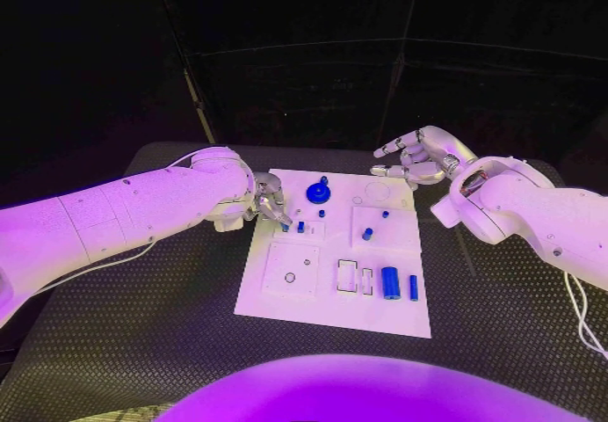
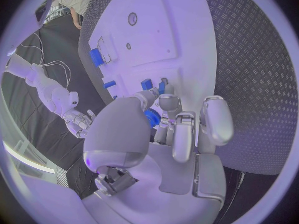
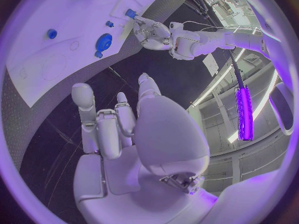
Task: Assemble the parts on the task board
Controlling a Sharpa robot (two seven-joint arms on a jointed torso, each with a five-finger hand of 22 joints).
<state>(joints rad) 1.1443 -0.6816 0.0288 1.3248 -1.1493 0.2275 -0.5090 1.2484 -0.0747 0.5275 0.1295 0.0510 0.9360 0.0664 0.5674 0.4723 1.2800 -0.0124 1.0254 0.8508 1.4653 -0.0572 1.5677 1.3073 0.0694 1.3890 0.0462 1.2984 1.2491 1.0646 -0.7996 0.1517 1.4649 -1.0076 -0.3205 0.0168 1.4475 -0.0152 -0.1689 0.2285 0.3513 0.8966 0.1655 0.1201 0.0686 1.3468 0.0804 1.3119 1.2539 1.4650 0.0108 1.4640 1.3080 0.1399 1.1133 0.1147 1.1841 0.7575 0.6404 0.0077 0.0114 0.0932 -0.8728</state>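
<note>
The black table (image 1: pixel 152 352) with its ribbed surface is carrying the white task board (image 1: pixel 317 299) at its middle, running from near to far. The left arm (image 1: pixel 114 215) is reaching in across the table's left side, and the left hand (image 1: pixel 264 200) is hanging over the board's far-left edge with its fingers pointing down at a small blue part (image 1: pixel 300 227) beside a raised white fixture; in the left wrist view the fingertips (image 2: pixel 163 100) are sitting right against that small blue piece (image 2: pixel 161 87), though whether they are actually pinching it I cannot tell. The right arm (image 1: pixel 532 215) is coming in from the right, and the right hand (image 1: pixel 416 158) is hovering just beyond the board's far-right corner, fingers loosely spread and holding nothing. On the board's far part a round blue knob (image 1: pixel 318 191) is standing upright, with small blue pegs (image 1: pixel 367 234) scattered near it toward the right. At the board's near-right a blue cylinder (image 1: pixel 390 281) is lying beside a thin blue bar (image 1: pixel 413 287), just right of a rectangular slot (image 1: pixel 346 275).
</note>
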